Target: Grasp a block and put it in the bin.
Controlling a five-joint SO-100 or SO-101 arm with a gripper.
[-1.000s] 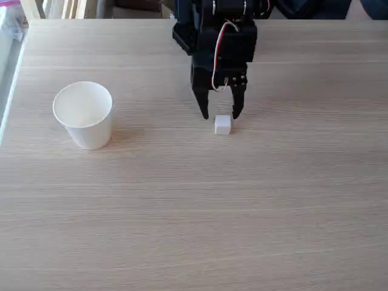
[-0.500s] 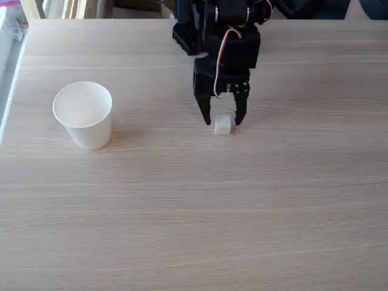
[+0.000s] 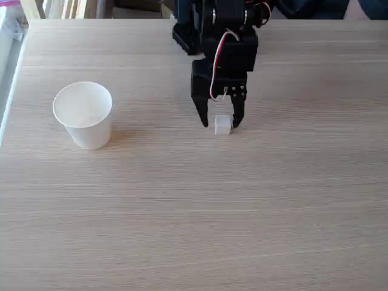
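Fixed view, looking down across a pale wood-grain table: a black robot arm reaches in from the far edge, its gripper pointing straight down over the block. The two dark fingers stand either side of the small white cube, one at its left face and one at its right, the gap between them barely wider than the cube itself. Whether the fingertips are pressing the block or merely flanking it cannot be told from this angle; the jaws are drawn in close but not fully together, with the cube between them. The block sits on the tabletop, its lower edge against the wood. A red and a white wire loop down the front of the gripper's body.

Well apart to the left in this view stands the bin, a white paper cup, upright with its round rim open to the ceiling and its walls narrowing toward the base. It casts a soft shadow to its right.
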